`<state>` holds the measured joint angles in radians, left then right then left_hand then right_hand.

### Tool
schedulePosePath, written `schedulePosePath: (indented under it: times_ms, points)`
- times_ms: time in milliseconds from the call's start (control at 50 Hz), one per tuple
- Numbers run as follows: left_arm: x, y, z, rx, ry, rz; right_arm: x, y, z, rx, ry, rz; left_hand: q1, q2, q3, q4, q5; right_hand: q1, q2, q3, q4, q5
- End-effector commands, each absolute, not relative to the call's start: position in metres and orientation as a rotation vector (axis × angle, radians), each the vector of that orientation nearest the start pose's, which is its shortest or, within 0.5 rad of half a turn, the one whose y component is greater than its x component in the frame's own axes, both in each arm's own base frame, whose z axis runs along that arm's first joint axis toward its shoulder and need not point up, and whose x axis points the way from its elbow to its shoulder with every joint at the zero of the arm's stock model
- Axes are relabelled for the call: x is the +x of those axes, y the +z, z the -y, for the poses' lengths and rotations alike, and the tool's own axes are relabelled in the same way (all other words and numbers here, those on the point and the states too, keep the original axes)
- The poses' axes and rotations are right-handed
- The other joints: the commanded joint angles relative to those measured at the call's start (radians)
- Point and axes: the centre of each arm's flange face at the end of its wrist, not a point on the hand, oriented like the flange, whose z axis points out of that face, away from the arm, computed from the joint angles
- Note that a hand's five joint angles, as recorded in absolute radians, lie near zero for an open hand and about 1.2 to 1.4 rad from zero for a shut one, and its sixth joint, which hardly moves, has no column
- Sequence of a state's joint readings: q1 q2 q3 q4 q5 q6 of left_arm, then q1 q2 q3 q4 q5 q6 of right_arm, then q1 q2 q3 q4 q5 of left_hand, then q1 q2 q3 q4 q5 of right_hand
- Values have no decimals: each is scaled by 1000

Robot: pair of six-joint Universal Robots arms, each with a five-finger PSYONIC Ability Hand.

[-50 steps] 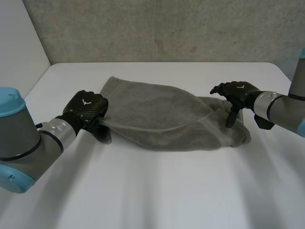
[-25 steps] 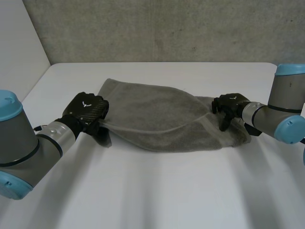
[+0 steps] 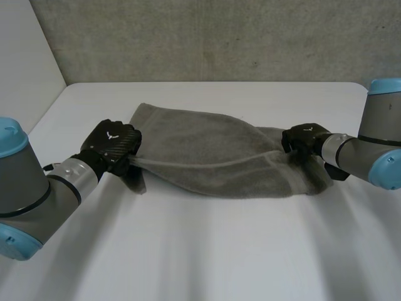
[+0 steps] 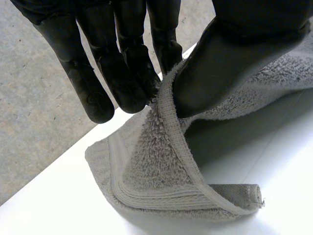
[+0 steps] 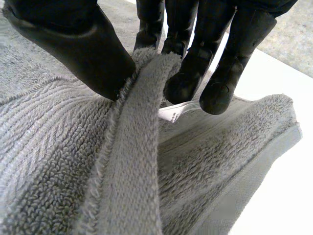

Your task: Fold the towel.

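Note:
A grey towel lies crumpled across the middle of the white table, stretched between both hands. My left hand pinches the towel's left end, and in the left wrist view its thumb presses the hemmed edge against the fingers, with a corner hanging below. At the towel's right end, my right hand is shut on a fold of cloth. The right wrist view shows that fold squeezed between thumb and fingers, a white label just behind.
A grey concrete wall runs behind the table's far edge. A white panel stands at the far left. Bare table spreads in front of the towel toward the near edge.
My right hand has closed from open fingers onto the towel's right end and gripped a fold. The front edge now runs taut between both hands. The left hand keeps its grip.

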<state>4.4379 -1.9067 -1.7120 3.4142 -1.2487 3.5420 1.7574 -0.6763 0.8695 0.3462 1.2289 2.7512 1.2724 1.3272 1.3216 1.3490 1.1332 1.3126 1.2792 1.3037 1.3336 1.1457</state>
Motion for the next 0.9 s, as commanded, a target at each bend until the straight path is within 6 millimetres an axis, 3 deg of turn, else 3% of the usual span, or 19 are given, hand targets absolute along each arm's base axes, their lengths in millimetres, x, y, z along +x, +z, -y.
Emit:
schedulePosePath:
  times_ms: [20,60,120,220,320,340,360,380,400,420,440,680,800,900]
  points:
    - [-245,181,280,1160,-2083,-2301,229,154,362,-1015,-1412,-2399,124,69,75,47,89,84,117,93,63,76]
    - [-245,179,279,1161,-2078,-2307,220,155,341,-1057,-1362,-2415,124,69,75,47,89,84,117,93,63,76]
    - [-245,179,279,1163,-2076,-2307,214,157,332,-1063,-1362,-2426,124,69,75,47,89,84,117,93,63,76]
    - [-246,176,275,1171,-2063,-2322,204,155,293,-1108,-1368,-2388,124,69,75,47,89,84,117,93,63,76]
    - [-248,174,271,1189,-2055,-2330,196,152,279,-1174,-1375,-2396,124,69,75,47,89,84,117,93,63,76]
    - [-248,174,271,1189,-2055,-2330,196,152,278,-1174,-1375,-2396,124,69,75,47,89,84,117,93,63,76]
    - [-248,174,271,1191,-2055,-2330,194,153,278,-1177,-1378,-2398,124,69,75,47,89,-64,-30,-55,-84,-71]
    - [-249,174,270,1193,-2056,-2330,193,154,278,-1168,-1388,-2401,124,69,75,47,89,-542,-508,-533,-563,-549]
    - [-249,174,270,1193,-2056,-2330,193,154,278,-1168,-1388,-2401,124,69,75,47,89,-546,-513,-538,-567,-554]
    - [-249,173,270,1193,-2056,-2330,192,157,278,-1163,-1398,-2402,124,69,75,47,89,-1009,-975,-1000,-1030,-1016]
    - [-249,173,270,1194,-2052,-2333,193,161,279,-1165,-1422,-2394,124,69,75,47,89,-1138,-1105,-1129,-1159,-1146]
    - [-250,167,265,1211,-2033,-2353,194,186,288,-959,-1521,-2414,124,69,75,47,89,-1138,-1105,-1129,-1159,-1146]
    - [-250,166,264,1212,-2025,-2360,210,199,290,-938,-1602,-2375,124,69,75,47,89,-1138,-1105,-1129,-1159,-1146]
    - [-250,166,264,1212,-2025,-2360,224,193,298,-966,-1606,-2377,124,69,75,47,89,-1138,-1105,-1129,-1159,-1146]
